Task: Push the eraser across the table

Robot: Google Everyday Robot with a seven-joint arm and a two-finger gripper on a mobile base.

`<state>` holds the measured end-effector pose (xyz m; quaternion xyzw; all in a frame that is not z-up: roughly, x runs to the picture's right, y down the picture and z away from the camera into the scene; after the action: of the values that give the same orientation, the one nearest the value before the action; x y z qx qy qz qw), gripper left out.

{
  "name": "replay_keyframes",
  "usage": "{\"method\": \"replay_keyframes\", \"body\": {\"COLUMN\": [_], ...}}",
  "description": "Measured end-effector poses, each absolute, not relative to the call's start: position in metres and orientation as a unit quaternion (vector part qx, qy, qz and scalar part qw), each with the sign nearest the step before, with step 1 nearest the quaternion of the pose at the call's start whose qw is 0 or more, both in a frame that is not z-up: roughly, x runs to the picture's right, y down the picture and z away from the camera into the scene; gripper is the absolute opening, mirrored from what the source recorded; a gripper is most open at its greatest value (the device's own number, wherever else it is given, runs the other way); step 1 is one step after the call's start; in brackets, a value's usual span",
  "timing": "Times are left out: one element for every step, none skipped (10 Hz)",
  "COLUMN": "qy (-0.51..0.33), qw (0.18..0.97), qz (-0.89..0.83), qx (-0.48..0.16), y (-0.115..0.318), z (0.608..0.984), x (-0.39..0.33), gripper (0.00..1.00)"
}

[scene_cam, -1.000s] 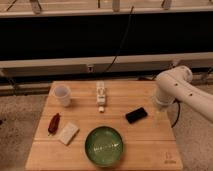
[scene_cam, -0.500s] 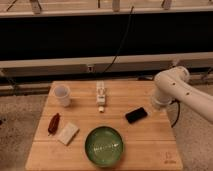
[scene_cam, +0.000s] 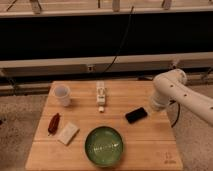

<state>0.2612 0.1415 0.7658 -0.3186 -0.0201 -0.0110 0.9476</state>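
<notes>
The eraser (scene_cam: 136,115) is a flat black slab lying at an angle on the right half of the light-wood table (scene_cam: 150,145). My white arm comes in from the right, and its gripper (scene_cam: 153,107) is well above the table, right of the eraser. The gripper is hidden behind the arm's wrist.
A green bowl (scene_cam: 104,145) stands at the front middle. A pale cream block (scene_cam: 68,133) and a dark red oblong thing (scene_cam: 53,123) lie at the left. A white cup (scene_cam: 62,95) is at the back left, and a small white object (scene_cam: 101,93) is at the back middle.
</notes>
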Motion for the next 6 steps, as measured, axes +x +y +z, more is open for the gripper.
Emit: {"method": "replay_keyframes", "body": {"qy": [-0.020, -0.021, -0.021, -0.021, -0.020, -0.019], "qw": [0.948, 0.947, 0.947, 0.946, 0.946, 0.946], "qz": [-0.012, -0.014, -0.015, -0.016, -0.019, -0.022], "qx": [-0.318, -0.320, -0.321, -0.322, -0.323, -0.323], "y": [0.144, 0.146, 0.148, 0.150, 0.153, 0.157], "z": [0.768, 0.771, 0.774, 0.776, 0.780, 0.784], "x": [0.263, 0.261, 0.261, 0.262, 0.265, 0.270], "gripper": [0.01, 0.01, 0.01, 0.01, 0.01, 0.01]}}
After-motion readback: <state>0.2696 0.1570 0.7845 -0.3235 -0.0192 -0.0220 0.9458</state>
